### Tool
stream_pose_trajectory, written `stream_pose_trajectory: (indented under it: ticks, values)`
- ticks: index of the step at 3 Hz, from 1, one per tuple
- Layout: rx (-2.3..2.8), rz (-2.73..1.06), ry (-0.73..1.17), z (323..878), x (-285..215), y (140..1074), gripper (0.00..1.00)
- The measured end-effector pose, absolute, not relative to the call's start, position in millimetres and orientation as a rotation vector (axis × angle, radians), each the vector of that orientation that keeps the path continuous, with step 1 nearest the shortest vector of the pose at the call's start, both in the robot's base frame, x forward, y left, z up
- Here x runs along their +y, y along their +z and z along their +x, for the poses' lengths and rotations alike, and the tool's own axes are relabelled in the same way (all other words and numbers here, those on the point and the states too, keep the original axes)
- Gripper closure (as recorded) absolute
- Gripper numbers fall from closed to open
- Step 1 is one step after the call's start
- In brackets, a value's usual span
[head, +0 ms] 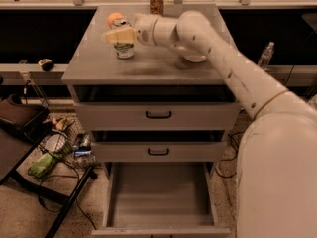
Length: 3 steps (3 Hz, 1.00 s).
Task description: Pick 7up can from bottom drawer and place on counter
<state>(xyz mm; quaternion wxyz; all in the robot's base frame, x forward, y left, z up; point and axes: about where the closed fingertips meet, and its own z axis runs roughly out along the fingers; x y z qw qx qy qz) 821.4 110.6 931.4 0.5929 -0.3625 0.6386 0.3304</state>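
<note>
The 7up can (124, 49), whitish with green markings, stands upright on the counter (163, 66) at its left middle. My gripper (120, 35) reaches in from the right and is open at the can's upper half, its cream fingers (118, 35) hiding the can's top. The can's base seems to rest on the counter. The bottom drawer (158, 197) is pulled fully open below and its grey tray holds nothing.
A brown-gold patterned can (156, 1) stands at the counter's back edge. An orange round object (114, 19) lies just behind the gripper. The two upper drawers (158, 115) stand slightly ajar. A black stand (20, 133) and floor clutter (49, 157) are at the left, a plastic bottle (266, 56) at the right.
</note>
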Motion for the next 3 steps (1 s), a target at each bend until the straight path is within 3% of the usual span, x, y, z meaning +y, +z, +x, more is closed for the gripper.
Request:
stream_pose_trajectory:
  ticks: [2,3]
  values:
    - [1.700,-1.045,0.531,707.9,16.3,1010.0,0.00]
    - [1.808,-0.943,0.354,654.3,-49.9,1027.6,0.00]
